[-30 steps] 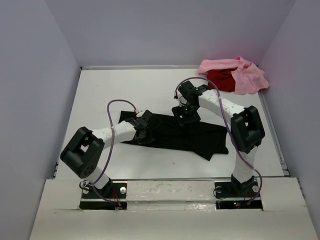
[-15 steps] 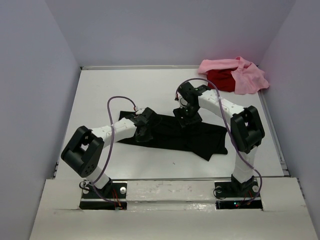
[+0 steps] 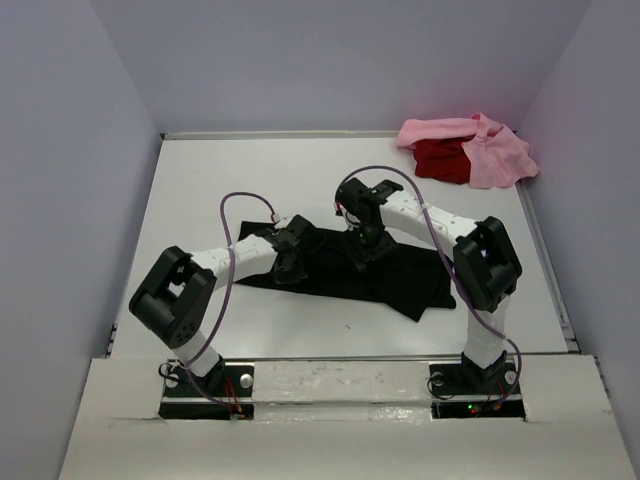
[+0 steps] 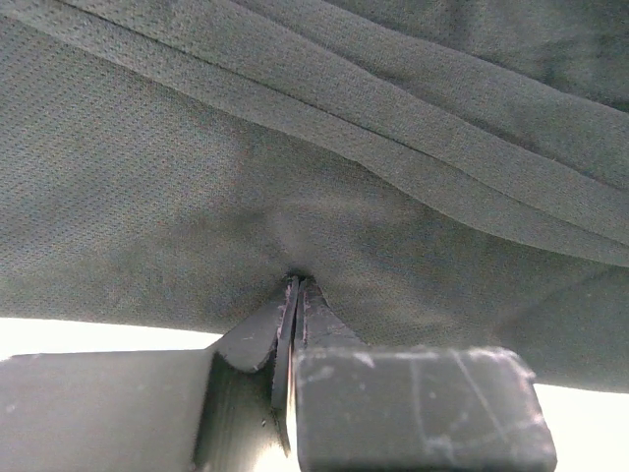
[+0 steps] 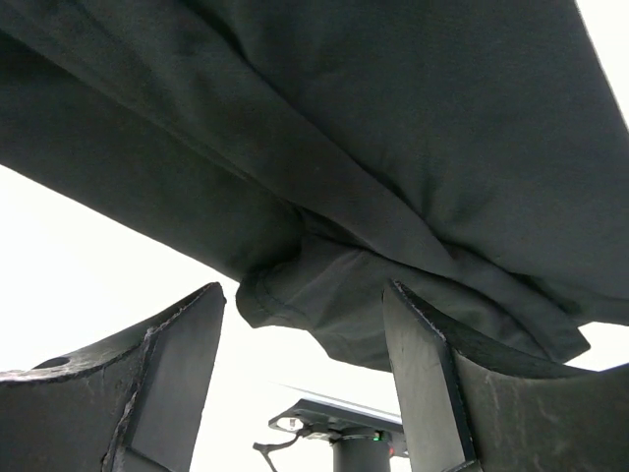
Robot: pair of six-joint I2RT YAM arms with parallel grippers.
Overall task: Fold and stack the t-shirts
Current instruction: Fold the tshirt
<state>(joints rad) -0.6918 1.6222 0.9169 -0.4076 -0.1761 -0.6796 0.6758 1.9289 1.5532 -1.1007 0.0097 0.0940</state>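
Folding the black t-shirt [image 3: 400, 280], which lay spread mid-bench [image 3: 250, 180]; the pink t-shirt [image 3: 495, 155] and red t-shirt [image 3: 440, 160] were heaped at the far right corner. Left claw [image 4: 295, 293] was pressed together, pinching black cloth. Right claw [image 5: 305, 300] stood spread around a bunched fold, holding nothing, so it probably needed to close there next.

The plain black cloth t-shirt [image 3: 400, 280] in the middle of the frame carries no print; close up, its weave shows a fine dotted mesh. In the upper right lie a light pink cloth t-shirt [image 3: 500, 155] and a deep red cloth t-shirt [image 3: 438, 160]. The flat table top [image 3: 250, 170] is white, and the enclosure walls [image 3: 60, 150] are pale lilac-grey. The jointed robot arms [image 3: 238, 258] are white with black joints and thin purple cables [image 3: 223, 215].
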